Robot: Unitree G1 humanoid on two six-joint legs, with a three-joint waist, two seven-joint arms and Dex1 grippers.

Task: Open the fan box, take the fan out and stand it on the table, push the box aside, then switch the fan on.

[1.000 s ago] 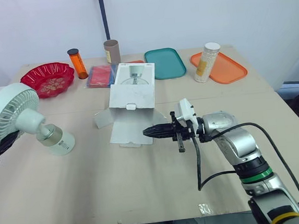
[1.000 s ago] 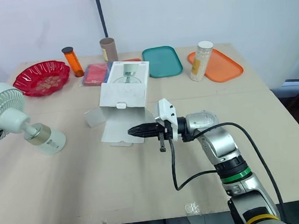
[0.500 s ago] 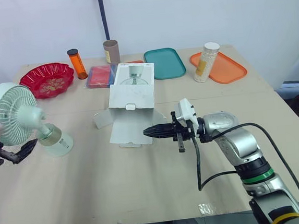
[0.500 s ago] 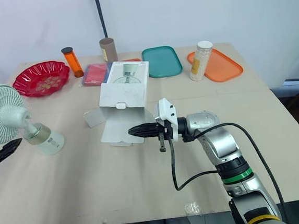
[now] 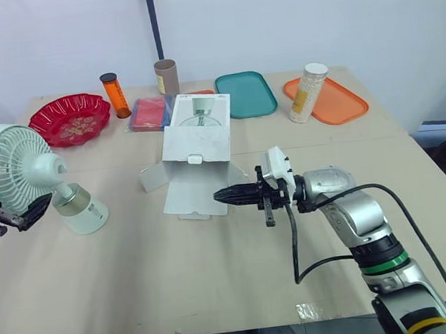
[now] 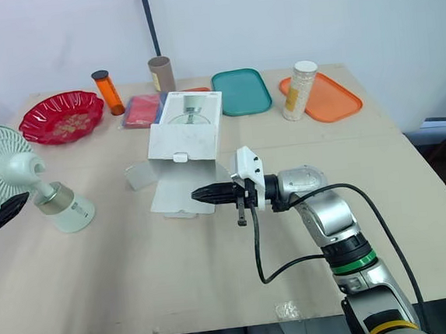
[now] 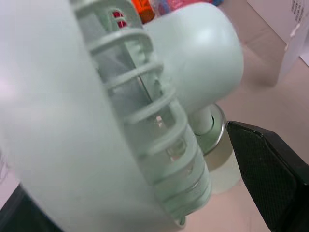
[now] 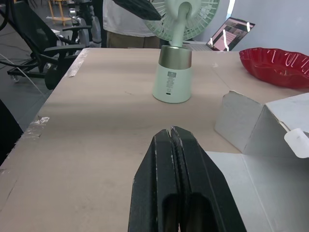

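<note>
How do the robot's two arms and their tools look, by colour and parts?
The right arm is silver metal with a green ring and a yellow ring; a black cable loops from its white wrist camera block. The right tool and left tool have black fingers.

Odds and ends along the top of the frame.
From upper left to upper right: a red dish (image 5: 71, 118), an orange bottle (image 5: 113, 94), a cardboard tube (image 5: 167, 76) with a pink packet (image 5: 149, 113) lying just below it, a teal tray (image 5: 246, 95), and an orange tray (image 5: 338, 102) with a jar (image 5: 309, 92) standing at its left end.
</note>
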